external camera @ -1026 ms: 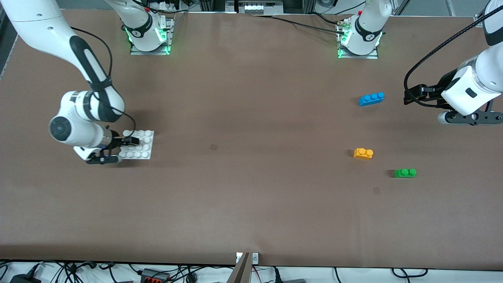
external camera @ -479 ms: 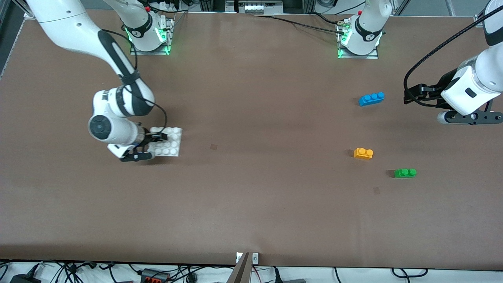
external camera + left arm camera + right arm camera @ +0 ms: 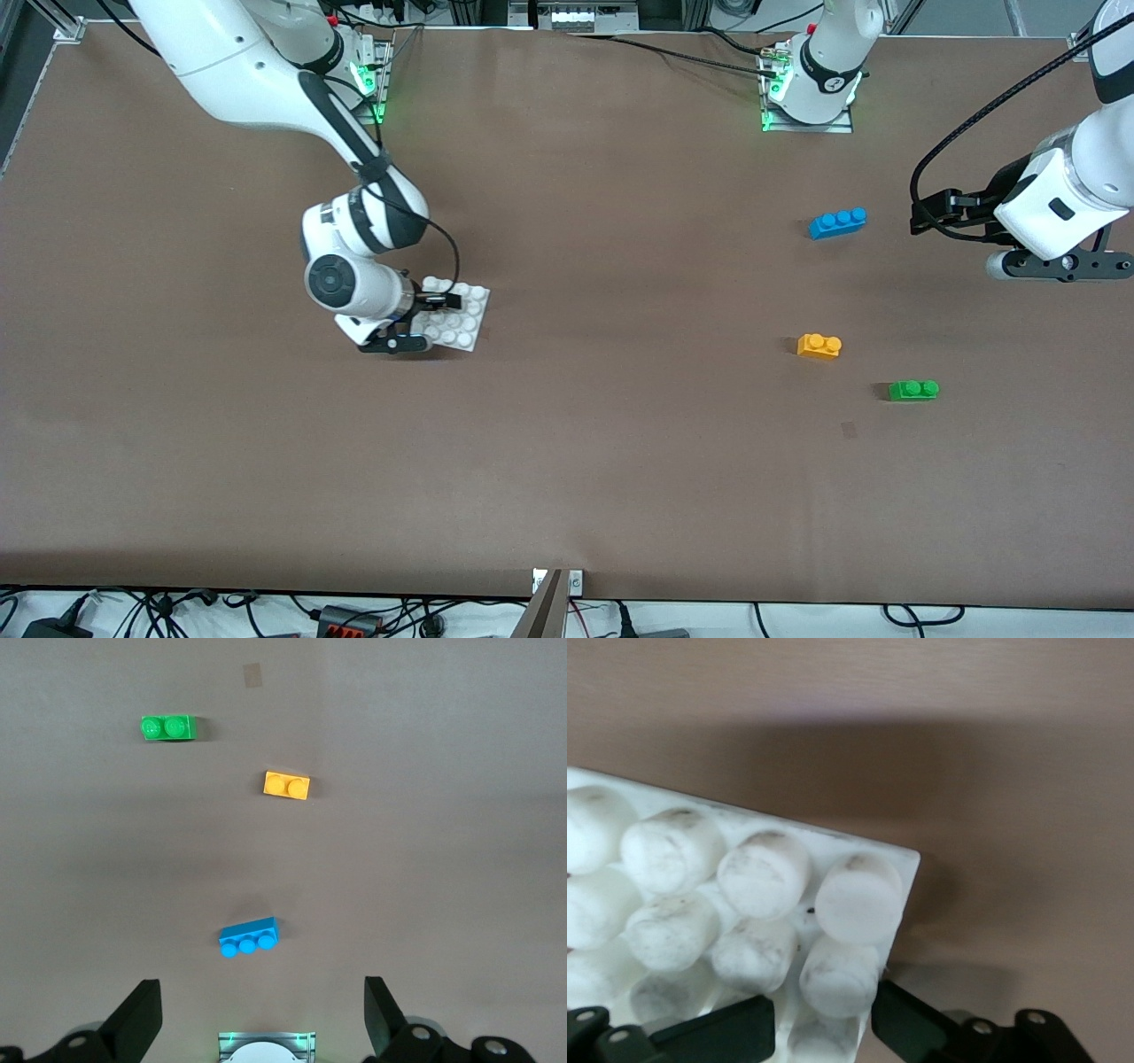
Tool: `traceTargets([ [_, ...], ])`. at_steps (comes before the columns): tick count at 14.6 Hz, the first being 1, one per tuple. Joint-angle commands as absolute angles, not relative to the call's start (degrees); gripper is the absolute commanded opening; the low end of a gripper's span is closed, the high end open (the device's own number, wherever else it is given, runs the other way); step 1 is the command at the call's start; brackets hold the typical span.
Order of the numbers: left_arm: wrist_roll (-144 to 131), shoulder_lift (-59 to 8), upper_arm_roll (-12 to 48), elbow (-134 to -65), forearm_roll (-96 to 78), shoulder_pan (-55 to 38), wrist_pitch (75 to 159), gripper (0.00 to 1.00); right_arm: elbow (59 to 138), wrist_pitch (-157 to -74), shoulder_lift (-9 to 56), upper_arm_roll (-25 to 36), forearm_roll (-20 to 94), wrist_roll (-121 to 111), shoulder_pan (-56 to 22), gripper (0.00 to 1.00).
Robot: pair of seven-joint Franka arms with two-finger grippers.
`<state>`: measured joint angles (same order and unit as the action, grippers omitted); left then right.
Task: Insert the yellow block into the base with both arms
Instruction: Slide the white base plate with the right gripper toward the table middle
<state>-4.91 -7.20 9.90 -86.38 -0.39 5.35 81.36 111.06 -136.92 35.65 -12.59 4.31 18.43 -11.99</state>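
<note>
Brown tabletop: right gripper [image 3: 431, 312] clamps the flat white studded plastic base [image 3: 462, 323], carry step; small orange-yellow two-stud plastic block [image 3: 819, 346] lies untouched toward the left arm's end; left gripper [image 3: 1059, 264] waits wide, next must descend onto it.

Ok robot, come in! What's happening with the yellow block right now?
Right gripper shut on base, above table. Left gripper open, waiting over the table near blue brick. Yellow block untouched on table; nothing blocking.
</note>
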Motion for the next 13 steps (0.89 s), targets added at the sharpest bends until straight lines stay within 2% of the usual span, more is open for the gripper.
traceTargets([
  [1,-3.5,-6.7,9.6,-86.6,-1.1,5.5,80.8,1.00,108.5,-141.1,39.5,-12.6,5.2,20.2,-13.5,0.54],
  [7,-3.5,-6.7,9.7,-86.6,-1.1,5.5,80.8,1.00,100.6,-141.3,43.0,-12.5,5.2,27.8,-20.1,0.54],
  [13,-3.6,-6.7,9.6,-86.6,-1.1,5.5,80.7,1.00,90.2,-141.5,49.6,-12.5,5.1,28.0,-25.4,0.54],
])
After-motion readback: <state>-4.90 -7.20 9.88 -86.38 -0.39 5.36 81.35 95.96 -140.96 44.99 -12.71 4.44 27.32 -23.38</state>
